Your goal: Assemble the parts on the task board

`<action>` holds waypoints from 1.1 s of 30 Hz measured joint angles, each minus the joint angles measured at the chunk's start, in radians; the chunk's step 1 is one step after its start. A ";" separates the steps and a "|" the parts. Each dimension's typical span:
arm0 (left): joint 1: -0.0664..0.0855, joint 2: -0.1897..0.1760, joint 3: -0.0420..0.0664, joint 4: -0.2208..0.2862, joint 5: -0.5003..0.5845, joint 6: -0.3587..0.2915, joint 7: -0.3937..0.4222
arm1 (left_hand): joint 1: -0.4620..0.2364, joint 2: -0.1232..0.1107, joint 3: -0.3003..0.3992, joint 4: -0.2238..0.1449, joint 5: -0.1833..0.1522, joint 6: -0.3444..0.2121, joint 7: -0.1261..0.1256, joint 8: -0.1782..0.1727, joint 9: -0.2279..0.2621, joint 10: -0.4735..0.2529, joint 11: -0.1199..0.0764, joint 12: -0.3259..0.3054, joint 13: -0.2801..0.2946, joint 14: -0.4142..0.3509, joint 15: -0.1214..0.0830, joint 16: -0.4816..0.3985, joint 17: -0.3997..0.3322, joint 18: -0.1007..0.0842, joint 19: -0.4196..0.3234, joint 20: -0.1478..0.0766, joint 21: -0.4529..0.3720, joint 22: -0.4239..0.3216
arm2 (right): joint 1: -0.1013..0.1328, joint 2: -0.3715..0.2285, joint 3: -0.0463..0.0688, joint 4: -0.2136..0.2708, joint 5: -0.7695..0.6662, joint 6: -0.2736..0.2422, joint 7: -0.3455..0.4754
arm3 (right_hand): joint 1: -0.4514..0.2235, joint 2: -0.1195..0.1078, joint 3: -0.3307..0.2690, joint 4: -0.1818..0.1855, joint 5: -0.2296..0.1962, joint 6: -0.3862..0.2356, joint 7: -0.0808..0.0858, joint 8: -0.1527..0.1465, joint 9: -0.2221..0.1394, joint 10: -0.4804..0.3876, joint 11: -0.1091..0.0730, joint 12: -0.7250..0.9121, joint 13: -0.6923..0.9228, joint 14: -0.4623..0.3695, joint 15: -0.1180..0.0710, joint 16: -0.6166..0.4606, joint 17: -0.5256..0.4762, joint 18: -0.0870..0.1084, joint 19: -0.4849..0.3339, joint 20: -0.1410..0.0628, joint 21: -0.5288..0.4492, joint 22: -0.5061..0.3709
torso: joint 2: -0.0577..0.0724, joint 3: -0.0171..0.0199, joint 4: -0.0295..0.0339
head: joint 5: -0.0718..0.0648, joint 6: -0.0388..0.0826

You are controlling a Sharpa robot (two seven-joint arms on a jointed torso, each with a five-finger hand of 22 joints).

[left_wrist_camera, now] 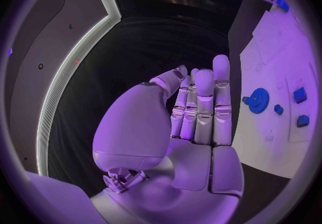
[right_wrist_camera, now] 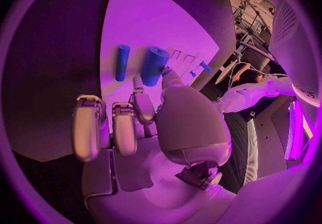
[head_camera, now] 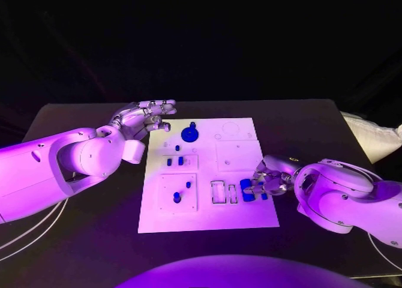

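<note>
The task board [head_camera: 210,180] lies in the middle of the black table [head_camera: 314,126]. Near the board's right edge, toward its near corner, two blue cylinders lie side by side, a thick one [right_wrist_camera: 155,65] and a thin one [right_wrist_camera: 121,62]. The right hand [head_camera: 270,178] reaches over that edge, fingers [right_wrist_camera: 124,127] parted and holding nothing, thumb tip close to the thick cylinder; actual contact cannot be told. The left hand [head_camera: 147,117] hovers beside the board's far left corner, fingers straight and together, empty. A blue gear [head_camera: 189,134] sits near there. The cylinders look small, rigid, light and smooth, likely to roll; a pinch across the thick one's middle seems safest.
</note>
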 measured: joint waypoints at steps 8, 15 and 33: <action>0.000 -0.002 0.000 0.001 -0.001 0.001 -0.001 | 0.000 0.000 0.000 0.000 0.000 0.000 0.000 0.000 0.000 0.000 0.000 0.000 0.000 0.000 0.000 0.000 0.000 0.000 0.000 0.000 0.000 0.000 | -0.014 0.031 0.002 -0.014 -0.018 0.014 -0.004 | 0.005 0.005 -0.006 0.000 0.003 0.000 0.000 0.004 0.006 0.000 0.000 0.000 0.004 0.000 0.000 0.000 0.000 0.000 0.000 0.000 0.000 0.001 | 0.000 -0.0002 0.0000 | 0.003 -0.002; 0.000 -0.004 0.000 0.001 -0.002 0.003 -0.001 | 0.000 0.000 0.000 0.000 0.000 0.000 0.000 0.000 0.000 0.000 0.000 0.000 0.000 0.000 0.000 0.000 0.000 0.000 0.000 0.000 0.000 0.000 | -0.020 0.047 0.006 -0.024 -0.031 0.013 -0.003 | 0.028 0.028 -0.013 -0.007 0.010 0.002 -0.002 0.016 0.016 0.000 0.000 0.004 0.012 0.000 0.000 0.000 0.000 0.000 0.000 0.000 0.001 0.004 | 0.000 -0.0006 0.0003 | 0.007 -0.004; 0.000 -0.006 0.000 0.001 -0.005 0.006 -0.004 | 0.000 0.000 -0.003 -0.003 0.000 0.000 0.000 0.000 0.000 -0.004 -0.004 0.000 0.000 0.000 0.000 0.000 -0.002 0.000 0.000 0.000 0.000 -0.001 | -0.014 0.009 0.010 0.038 0.004 -0.121 -0.007 | 0.075 0.075 -0.006 -0.022 0.127 0.031 -0.020 0.035 0.031 0.026 -0.018 0.025 0.057 0.000 -0.007 0.003 0.000 0.000 0.000 0.000 0.010 0.014 | -0.002 -0.0007 -0.0006 | 0.007 -0.001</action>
